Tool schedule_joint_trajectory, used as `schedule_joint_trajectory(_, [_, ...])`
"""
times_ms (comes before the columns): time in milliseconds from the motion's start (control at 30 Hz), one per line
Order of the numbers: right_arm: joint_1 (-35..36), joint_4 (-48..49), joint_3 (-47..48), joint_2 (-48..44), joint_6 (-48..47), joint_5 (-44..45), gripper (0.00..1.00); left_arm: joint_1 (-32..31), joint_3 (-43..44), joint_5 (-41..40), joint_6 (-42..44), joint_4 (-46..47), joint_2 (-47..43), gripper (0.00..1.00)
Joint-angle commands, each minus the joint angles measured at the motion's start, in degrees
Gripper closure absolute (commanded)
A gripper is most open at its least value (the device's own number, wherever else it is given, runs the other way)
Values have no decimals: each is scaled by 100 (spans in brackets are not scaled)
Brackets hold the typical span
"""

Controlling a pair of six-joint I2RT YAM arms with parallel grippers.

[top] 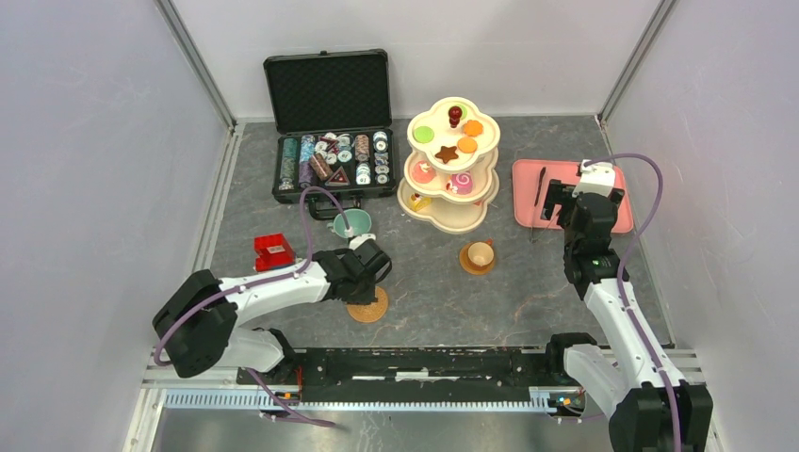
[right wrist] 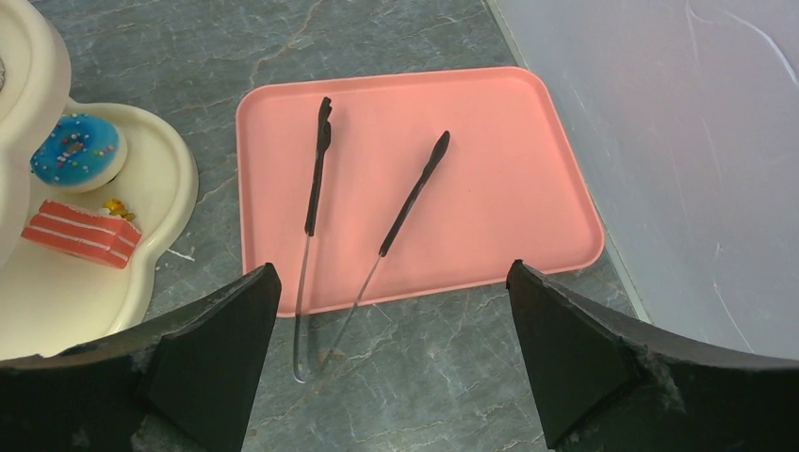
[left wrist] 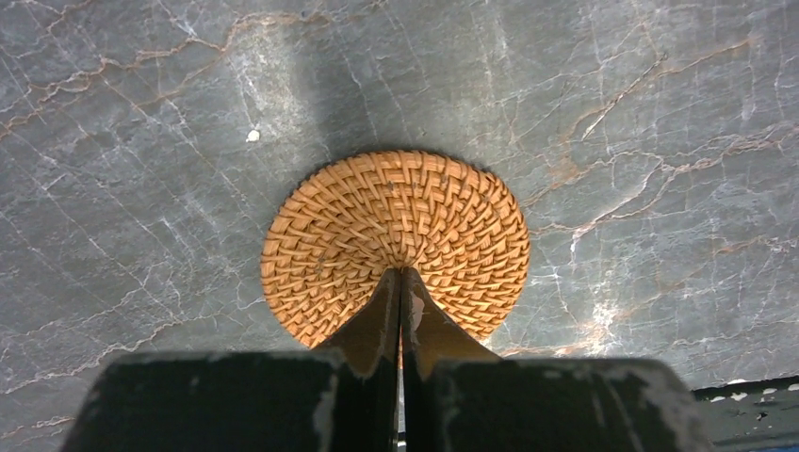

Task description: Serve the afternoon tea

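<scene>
The cream three-tier stand with a red knob holds toy pastries at the back centre. The right wrist view shows its bottom tier with a blue donut and a red cake slice. A teal cup stands on the table. A small brown cup sits on a woven saucer. My left gripper is shut, fingers together, over the second woven saucer, which lies flat. My right gripper is open and empty.
A pink tray at the right holds black-handled tongs whose loop end hangs over its near edge. An open black case of poker chips stands at the back left. A red object lies left of my left arm.
</scene>
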Motion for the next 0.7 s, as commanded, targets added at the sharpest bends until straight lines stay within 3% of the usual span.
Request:
schedule_joint_trajectory(0, [-40, 199, -1, 19, 37, -83, 2, 29, -91, -20, -304, 384, 206, 98])
schedule_joint_trajectory(233, [-57, 212, -10, 17, 51, -102, 2, -31, 325, 283, -145, 983, 790, 98])
schedule_joint_trajectory(667, [-125, 225, -32, 59, 36, -103, 2, -81, 2526, 309, 478, 1295, 2601, 98])
